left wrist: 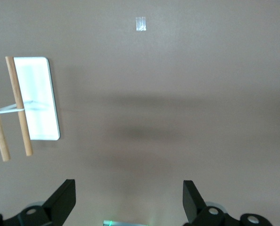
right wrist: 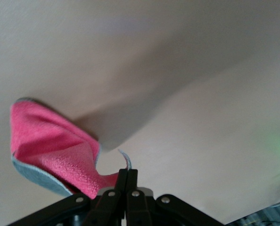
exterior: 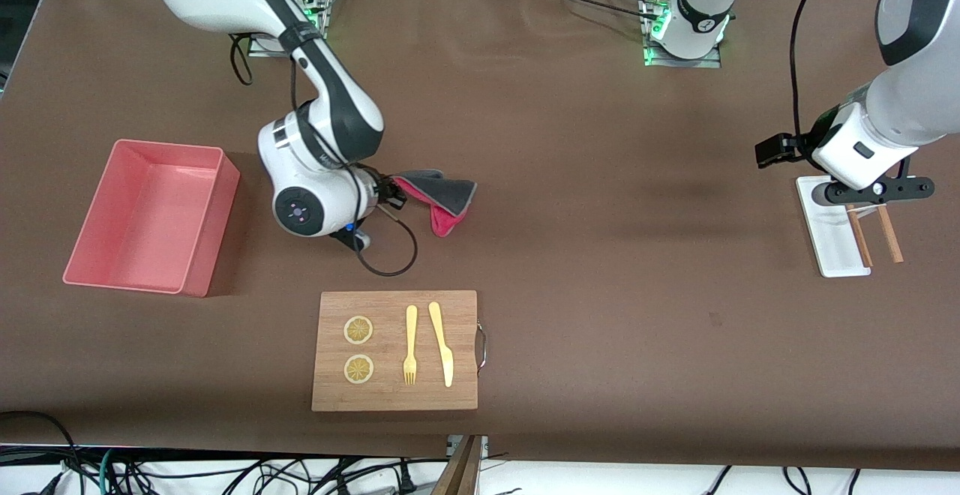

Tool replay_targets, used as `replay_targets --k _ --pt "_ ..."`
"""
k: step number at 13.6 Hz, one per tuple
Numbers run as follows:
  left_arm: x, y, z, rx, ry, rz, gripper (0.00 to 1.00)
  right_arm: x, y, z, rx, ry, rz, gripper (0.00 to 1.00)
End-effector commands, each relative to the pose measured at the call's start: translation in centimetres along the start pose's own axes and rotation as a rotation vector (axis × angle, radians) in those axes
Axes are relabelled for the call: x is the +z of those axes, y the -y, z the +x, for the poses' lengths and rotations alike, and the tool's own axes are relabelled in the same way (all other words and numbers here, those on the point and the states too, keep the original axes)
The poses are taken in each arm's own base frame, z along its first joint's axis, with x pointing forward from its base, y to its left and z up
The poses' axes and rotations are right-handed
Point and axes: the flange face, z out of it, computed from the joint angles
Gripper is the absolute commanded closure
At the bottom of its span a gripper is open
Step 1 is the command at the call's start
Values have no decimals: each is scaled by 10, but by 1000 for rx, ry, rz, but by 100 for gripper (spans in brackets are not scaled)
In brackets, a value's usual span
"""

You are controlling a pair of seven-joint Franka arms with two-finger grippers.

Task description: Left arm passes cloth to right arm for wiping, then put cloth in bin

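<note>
The cloth (exterior: 442, 199) is hanging in the air from the right end effector (exterior: 391, 193), which is pinching one corner of it with its fingers (right wrist: 127, 181) pressed together. It is drooping down over the brown counter (exterior: 600, 180), between the bin (exterior: 150, 217) and the middle of the counter, and its grey side and pink side are both showing. In the right wrist view the pink side (right wrist: 50, 146) is folding open to the left of the tips. The bin is sitting on the counter toward the right arm's end, just beside the right arm. The wooden board (exterior: 395, 350) is lying nearer to the front camera than the cloth, and it is carrying two lemon slices (exterior: 358, 330), a yellow fork (exterior: 410, 345) and a yellow knife (exterior: 442, 341). The left end effector (left wrist: 129, 200) is waiting with its fingers spread wide, holding nothing, over the white tray (exterior: 829, 232) at the left arm's end. Two wooden sticks (exterior: 874, 234) are alongside that tray.
</note>
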Motion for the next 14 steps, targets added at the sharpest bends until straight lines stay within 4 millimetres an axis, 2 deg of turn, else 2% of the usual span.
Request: replay_targets --k 1,4,6,7,11,14 --pt "10 16 -3 38 -31 19 0 -20 -38 22 -77 -8 -55 100" --pt "6 29 0 55 -48 10 0 -36 -80 60 -167 -19 -104 100" --pt "-5 42 9 31 -131 -28 0 -44 -105 82 -215 -16 -120 100" --pt "-9 40 11 53 -162 -33 0 -47 -117 92 -239 -17 -134 100" --pt "-12 41 12 60 -173 -33 0 -61 -149 115 -332 -56 -205 100" --pt "-18 39 11 65 -184 -34 0 -69 -160 126 -402 -110 -292 100"
